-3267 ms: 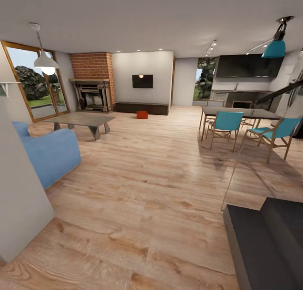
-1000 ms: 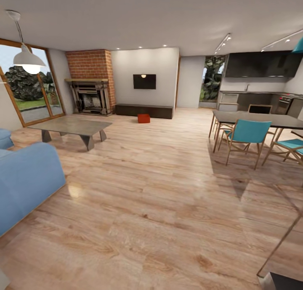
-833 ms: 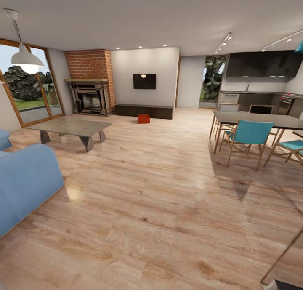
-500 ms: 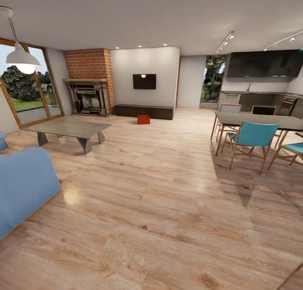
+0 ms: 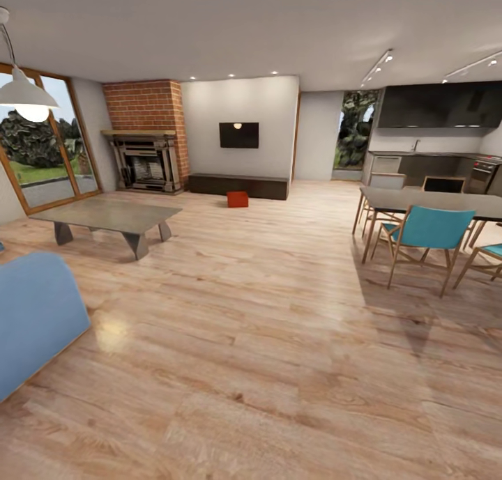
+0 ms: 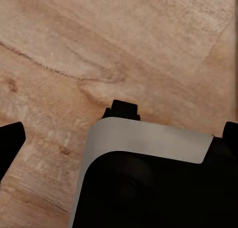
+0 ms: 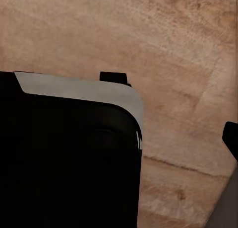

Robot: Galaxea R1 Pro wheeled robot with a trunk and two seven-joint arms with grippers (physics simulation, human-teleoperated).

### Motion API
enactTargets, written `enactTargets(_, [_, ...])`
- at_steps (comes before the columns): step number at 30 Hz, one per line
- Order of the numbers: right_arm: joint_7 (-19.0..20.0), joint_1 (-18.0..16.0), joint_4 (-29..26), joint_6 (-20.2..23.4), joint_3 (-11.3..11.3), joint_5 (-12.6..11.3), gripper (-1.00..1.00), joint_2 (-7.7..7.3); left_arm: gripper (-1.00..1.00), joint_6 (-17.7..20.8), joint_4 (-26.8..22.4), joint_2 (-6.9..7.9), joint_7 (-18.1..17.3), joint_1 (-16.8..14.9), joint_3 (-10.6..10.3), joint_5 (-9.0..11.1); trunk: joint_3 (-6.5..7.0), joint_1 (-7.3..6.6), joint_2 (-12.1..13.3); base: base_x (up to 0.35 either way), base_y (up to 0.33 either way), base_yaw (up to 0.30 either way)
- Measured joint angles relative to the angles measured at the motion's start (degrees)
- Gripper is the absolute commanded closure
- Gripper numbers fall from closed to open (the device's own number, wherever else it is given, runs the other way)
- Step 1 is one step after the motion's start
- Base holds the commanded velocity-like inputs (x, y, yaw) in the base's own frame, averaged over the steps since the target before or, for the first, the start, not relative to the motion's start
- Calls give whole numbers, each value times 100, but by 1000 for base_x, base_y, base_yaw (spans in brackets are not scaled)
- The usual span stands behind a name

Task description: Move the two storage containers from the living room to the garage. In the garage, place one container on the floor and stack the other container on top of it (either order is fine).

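Orange-red, one storage container [image 5: 238, 199] sits on the living room's wood plank floor [image 5: 265, 313] just before the low TV bench [image 5: 239, 185], well apart from the robot, so no transfer has begun; both grippers' opening cannot be determined.

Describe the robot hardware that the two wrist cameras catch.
The left wrist view shows a black rounded body edged by a pale grey band, with dark finger tips at the picture's sides. The right wrist view shows a matching black block with a grey band. No cables or markings are visible.
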Motion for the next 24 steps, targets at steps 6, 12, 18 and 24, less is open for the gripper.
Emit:
enactTargets(6, [0,0,0,0,0,1,-100,0,-100,0,0,1,0,0,0,5,0,0,0,322,0,0])
enactTargets(12, [0,0,0,0,0,2,-100,0,-100,0,0,-3,0,0,0,4,0,0,0,322,0,0])
enactTargets(18, [0,0,0,0,0,-1,-100,0,-100,0,0,-6,0,0,0,4,0,0,0,322,0,0])
enactTargets(24, [0,0,0,0,0,2,-100,0,-100,0,0,0,0,0,0,2,0,0,0,322,0,0])
